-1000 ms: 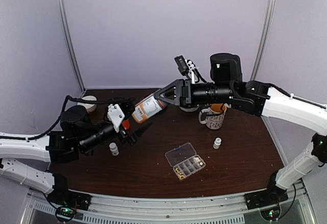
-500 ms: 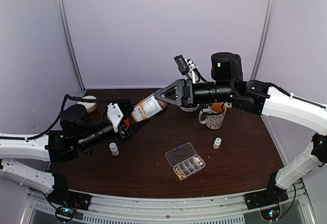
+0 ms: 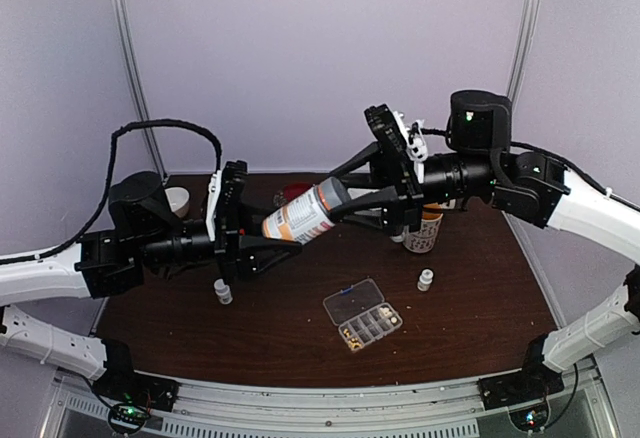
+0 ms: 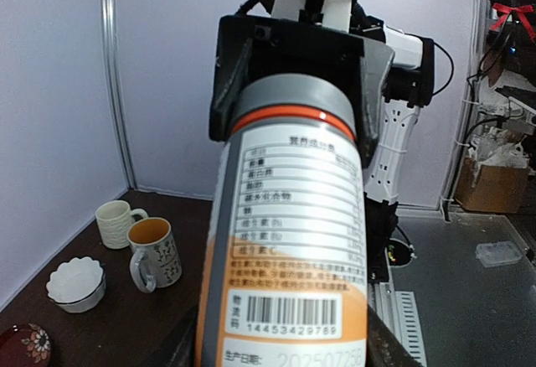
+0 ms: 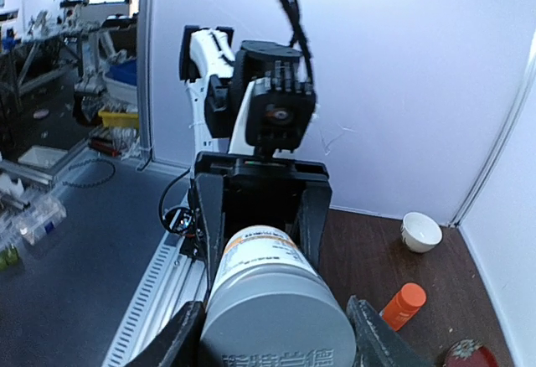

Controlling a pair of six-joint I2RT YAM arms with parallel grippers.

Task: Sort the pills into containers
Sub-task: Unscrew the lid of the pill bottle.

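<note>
A grey-capped bottle (image 3: 300, 216) with a white and orange label hangs tilted in the air between both arms. My left gripper (image 3: 258, 245) is shut on its base, its fingers (image 4: 172, 352) hugging the label (image 4: 293, 241). My right gripper (image 3: 362, 201) is shut on the grey cap (image 5: 276, 321). The clear organiser box (image 3: 362, 315), lid open, lies on the table below, and tan pills (image 3: 352, 335) sit in some of its compartments.
Two small white bottles (image 3: 222, 291) (image 3: 425, 279) stand on the dark table. A patterned mug (image 3: 425, 232) sits behind the right arm. An orange bottle (image 5: 404, 304), a white bowl (image 5: 421, 231) and a dark red plate (image 4: 21, 346) lie at the back left.
My left gripper was open under the bottle's base and has closed on it. Both arms have risen, and the bottle now hangs higher and further right.
</note>
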